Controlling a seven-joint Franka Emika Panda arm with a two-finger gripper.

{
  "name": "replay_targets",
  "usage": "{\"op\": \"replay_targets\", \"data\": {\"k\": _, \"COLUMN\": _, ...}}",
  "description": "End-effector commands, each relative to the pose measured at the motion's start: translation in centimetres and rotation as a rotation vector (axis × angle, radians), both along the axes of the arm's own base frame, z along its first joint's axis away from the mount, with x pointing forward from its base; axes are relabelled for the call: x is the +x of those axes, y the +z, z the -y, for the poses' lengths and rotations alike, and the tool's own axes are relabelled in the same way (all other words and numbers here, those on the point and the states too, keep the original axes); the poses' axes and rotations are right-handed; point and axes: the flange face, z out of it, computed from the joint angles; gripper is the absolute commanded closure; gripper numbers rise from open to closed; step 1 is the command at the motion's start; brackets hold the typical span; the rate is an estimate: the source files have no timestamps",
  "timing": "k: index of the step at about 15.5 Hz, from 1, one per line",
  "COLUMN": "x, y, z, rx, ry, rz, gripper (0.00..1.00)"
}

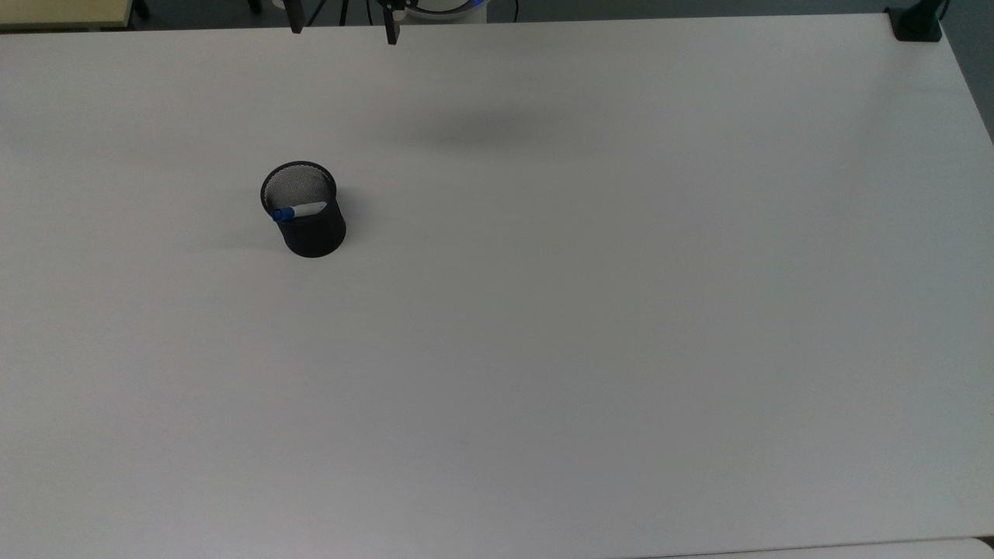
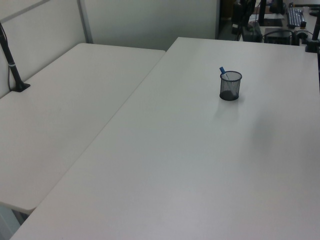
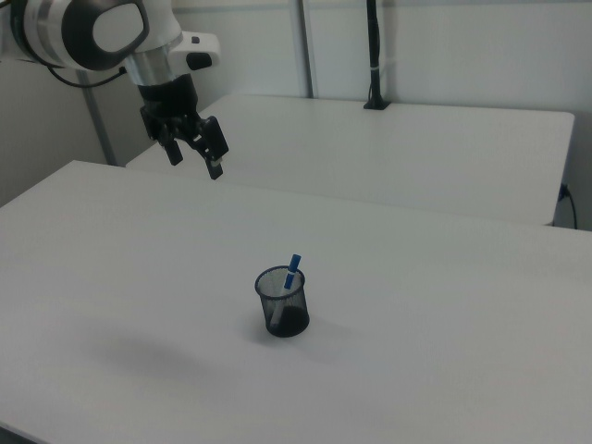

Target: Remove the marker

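White worktop [image 1: 590,326], bare apart from a black mesh cup [image 1: 308,214] standing upright, nearer the top view's left edge than its right. Marker [image 3: 292,273] stands inside the cup, blue cap up, leaning on the rim. Beyond the cup, gripper [image 3: 195,155] hangs above the worktop's far edge, fingers spread apart, holding nothing

Bare table [image 1: 590,326] surrounds the lone mesh cup [image 1: 309,225]
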Motion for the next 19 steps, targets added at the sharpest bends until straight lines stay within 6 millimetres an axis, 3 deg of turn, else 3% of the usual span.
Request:
{"op": "replay_targets", "data": {"k": 1, "x": -0.3, "y": -0.3, "z": 0.0, "rx": -0.018, "ry": 0.043, "rz": 0.0, "gripper": 0.0}}
{"op": "replay_targets", "data": {"k": 7, "x": 0.5, "y": -4.8, "z": 0.0, "rx": -0.045, "ry": 0.261, "rz": -0.129, "gripper": 0.0}}
{"op": "replay_targets", "data": {"k": 9, "x": 1.8, "y": -7.2, "z": -1.1, "rx": -0.109, "ry": 0.295, "rz": -0.167, "gripper": 0.0}}
{"op": "replay_targets", "data": {"k": 14, "x": 3.4, "y": -13.6, "z": -1.9, "rx": -0.113, "ry": 0.208, "rz": -0.088, "gripper": 0.0}}
{"op": "replay_targets", "data": {"k": 19, "x": 5.6, "y": -17.4, "z": -3.1, "rx": -0.1, "ry": 0.18, "rz": -0.061, "gripper": 0.0}}
